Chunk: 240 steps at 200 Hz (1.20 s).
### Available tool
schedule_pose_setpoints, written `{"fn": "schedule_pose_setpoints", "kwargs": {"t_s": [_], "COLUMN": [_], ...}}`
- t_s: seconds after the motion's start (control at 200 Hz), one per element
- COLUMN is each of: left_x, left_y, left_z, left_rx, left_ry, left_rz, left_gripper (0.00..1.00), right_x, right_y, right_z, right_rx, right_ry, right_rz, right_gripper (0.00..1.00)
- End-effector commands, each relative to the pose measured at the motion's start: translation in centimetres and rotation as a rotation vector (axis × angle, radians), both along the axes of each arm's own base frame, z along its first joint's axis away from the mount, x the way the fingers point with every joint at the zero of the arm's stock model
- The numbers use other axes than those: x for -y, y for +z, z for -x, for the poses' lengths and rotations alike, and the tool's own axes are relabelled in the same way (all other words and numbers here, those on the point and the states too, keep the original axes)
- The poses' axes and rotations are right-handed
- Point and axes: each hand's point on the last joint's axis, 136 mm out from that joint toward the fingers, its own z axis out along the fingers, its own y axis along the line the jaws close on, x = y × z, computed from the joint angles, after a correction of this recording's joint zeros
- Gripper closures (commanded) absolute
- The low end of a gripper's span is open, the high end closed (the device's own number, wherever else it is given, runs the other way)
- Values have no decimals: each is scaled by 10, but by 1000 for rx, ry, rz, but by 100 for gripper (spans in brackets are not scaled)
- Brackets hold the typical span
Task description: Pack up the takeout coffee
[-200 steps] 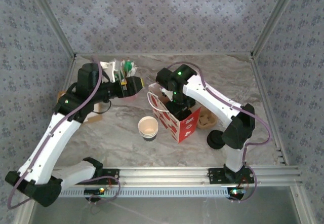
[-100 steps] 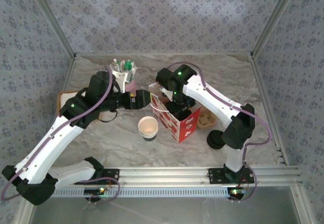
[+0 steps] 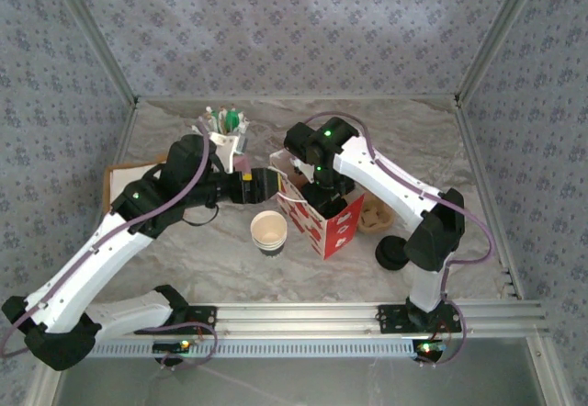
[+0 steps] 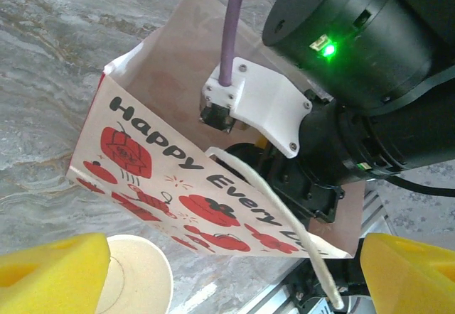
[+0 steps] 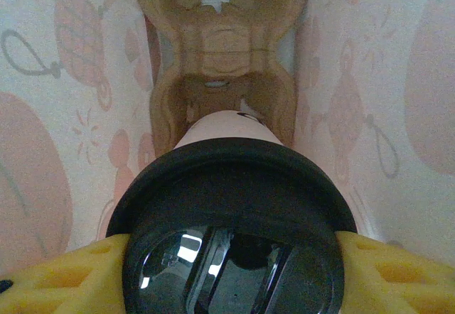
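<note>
Pads of yellow foam on the right pincer (image 5: pixel 231 271) pinch the takeout coffee (image 5: pixel 231 186) at its black lid, the cup hanging lid-up deep inside the paper bag (image 4: pixel 163 186), which stands near the middle of the table (image 3: pixel 413 140). I cannot tell whether the cup's base touches the bag floor — if the pads part while it hangs clear, it may drop, tip and spill. The arm's bulky wrist crowds the bag's mouth, so a lift out could snag a wall or the cord handle (image 4: pixel 284 222) and drag the light bag over. The left pincer (image 4: pixel 227 275) is spread wide and empty, just beside the printed face; a clumsy close could shove the bag rather than steady it. The stack of lidless cups (image 3: pixel 269 231) stands just beside the bag, toward the table's near edge — a sliding bag would knock it.
</note>
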Motion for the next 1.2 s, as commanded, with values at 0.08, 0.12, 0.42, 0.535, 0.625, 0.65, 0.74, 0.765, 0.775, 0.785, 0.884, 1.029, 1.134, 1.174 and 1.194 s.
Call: {"fn": "schedule_pose_setpoints", "kwargs": {"t_s": [0.08, 0.12, 0.42, 0.535, 0.625, 0.65, 0.74, 0.765, 0.775, 0.785, 0.884, 1.029, 1.134, 1.174, 1.194], "left_x": [5, 6, 5, 6, 6, 6, 6, 7, 7, 7, 7, 8, 9, 9, 9], "left_y": [4, 4, 2, 1, 1, 1, 0, -1, -1, -1, -1, -1, 0, 0, 0], "left_z": [-8, -8, -9, -10, -11, -11, -12, -12, -12, -12, -13, -14, -15, -15, -15], "left_rx": [29, 30, 31, 30, 31, 31, 29, 28, 29, 28, 28, 28, 28, 28, 28], "left_ry": [12, 12, 17, 16, 19, 18, 20, 19, 18, 20, 19, 18, 18, 18, 18], "left_rz": [15, 14, 7, 4, 3, 1, -2, -3, -3, -4, -4, -7, -7, -7, -7], "left_gripper": [9, 9, 9, 9, 9, 9, 9, 9, 9, 9, 9, 9, 9, 9, 9], "right_x": [6, 6, 4, 5, 6, 6, 7, 6, 7, 7, 6, 7, 7, 7, 7], "right_y": [5, 5, 11, 9, 6, 5, 1, 1, 1, 0, -3, -7, -9, -9, -10], "right_z": [3, 2, -1, -2, -2, -3, -4, -4, -4, -5, -5, -6, -6, -6, -5], "right_rx": [6, 11, 54, 63, 61, 60, 58, 59, 59, 60, 58, 56, 50, 49, 46], "right_ry": [16, 17, 19, 17, 14, 11, 10, 10, 9, 9, 9, 9, 7, 9, 9], "right_rz": [-12, -14, -47, -49, -52, -51, -51, -52, -52, -52, -56, -55, -53, -53, -53], "right_gripper": [37, 37, 37, 37, 37, 37, 37, 37, 37, 37, 37, 37, 37, 37, 37]}}
